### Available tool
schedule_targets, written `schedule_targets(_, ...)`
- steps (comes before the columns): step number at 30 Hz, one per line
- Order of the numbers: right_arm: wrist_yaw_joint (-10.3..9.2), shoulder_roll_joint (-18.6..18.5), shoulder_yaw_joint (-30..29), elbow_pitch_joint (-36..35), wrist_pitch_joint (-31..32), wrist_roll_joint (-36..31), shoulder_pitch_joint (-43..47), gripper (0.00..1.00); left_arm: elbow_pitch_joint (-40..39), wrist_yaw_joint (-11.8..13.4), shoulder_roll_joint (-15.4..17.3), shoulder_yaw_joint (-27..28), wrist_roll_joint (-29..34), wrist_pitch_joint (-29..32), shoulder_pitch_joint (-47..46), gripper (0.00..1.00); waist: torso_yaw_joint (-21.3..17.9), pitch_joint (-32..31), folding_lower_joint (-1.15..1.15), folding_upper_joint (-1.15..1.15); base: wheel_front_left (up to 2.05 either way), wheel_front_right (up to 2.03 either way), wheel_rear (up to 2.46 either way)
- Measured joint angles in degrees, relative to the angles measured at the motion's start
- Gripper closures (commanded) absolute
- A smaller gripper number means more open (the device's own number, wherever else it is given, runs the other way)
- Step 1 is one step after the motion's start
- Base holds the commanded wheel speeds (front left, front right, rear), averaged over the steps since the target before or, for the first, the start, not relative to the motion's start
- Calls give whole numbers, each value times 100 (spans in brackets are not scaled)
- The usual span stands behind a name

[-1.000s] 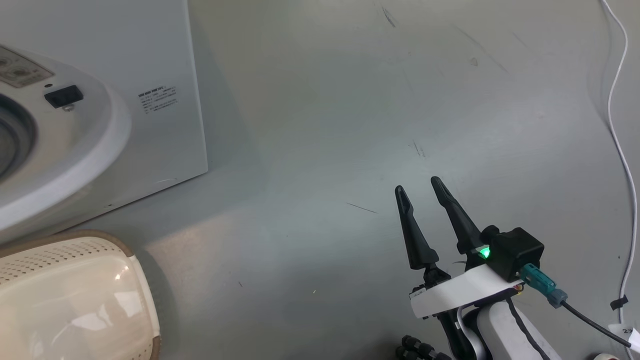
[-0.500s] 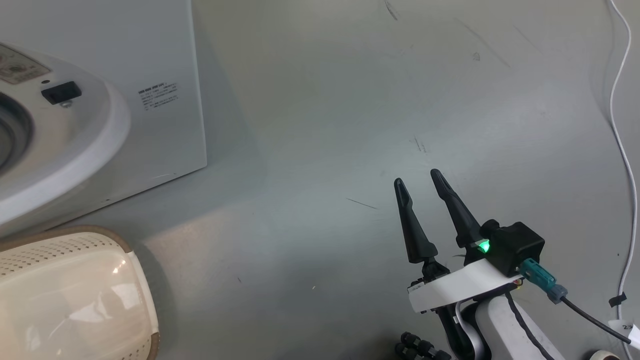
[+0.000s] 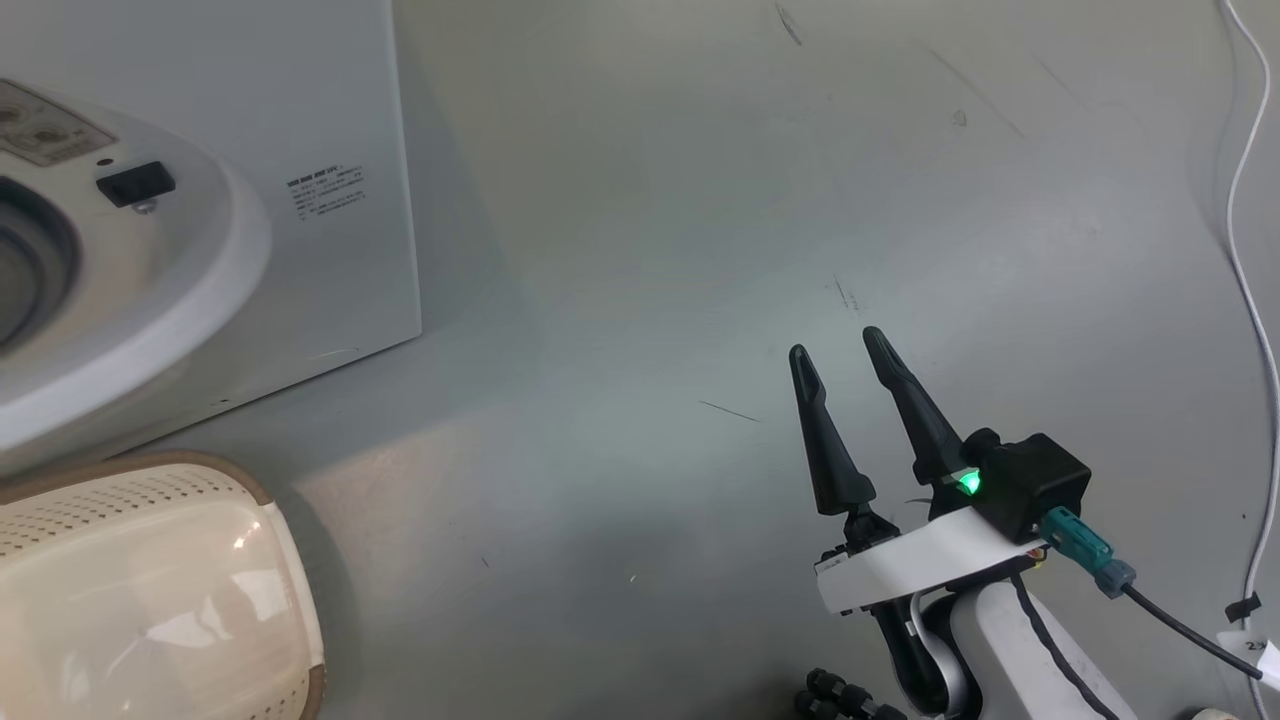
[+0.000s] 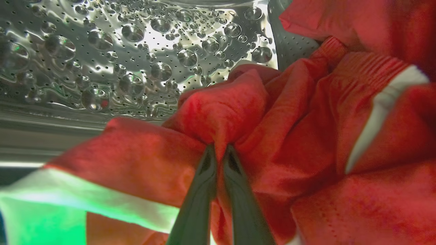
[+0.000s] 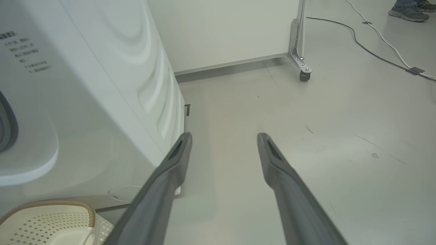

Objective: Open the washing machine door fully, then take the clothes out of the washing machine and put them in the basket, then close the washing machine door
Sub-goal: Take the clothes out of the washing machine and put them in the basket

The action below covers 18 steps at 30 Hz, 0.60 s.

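Inside the washing machine's perforated steel drum (image 4: 136,51), my left gripper (image 4: 218,149) is shut on a fold of the clothes (image 4: 306,136), a bright red garment with white trim. The white washing machine (image 3: 330,120) stands at the head view's left, its round front opening cut off by the edge. The washing machine door is out of view. The cream basket (image 3: 150,590) with a brown rim sits on the floor in front of the machine. My right gripper (image 3: 838,348) hovers open and empty over bare floor, well right of the machine (image 5: 102,85) and the basket (image 5: 47,221).
A white cable (image 3: 1245,250) runs along the floor at the right. Behind the machine stands a pale panel (image 5: 221,30) on a caster (image 5: 304,73). More cables (image 5: 374,34) cross the floor there, near a person's shoes (image 5: 408,8).
The head view has shifted slightly. My right gripper sits a little higher in it, still open. My left gripper has shut.
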Motion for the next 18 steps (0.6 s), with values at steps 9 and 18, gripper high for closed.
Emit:
schedule_targets(9,-42,-1,-101,121,0,-25,-33,0,146,-44,-331,-51,0,-581,1,100,87,-258,0,0,0,0,0)
schedule_targets(18,-38,-2,-227,252,0,-153,-32,0,252,-234,-686,-126,-96,-1213,10,100,232,-590,0,0,0,0,0)
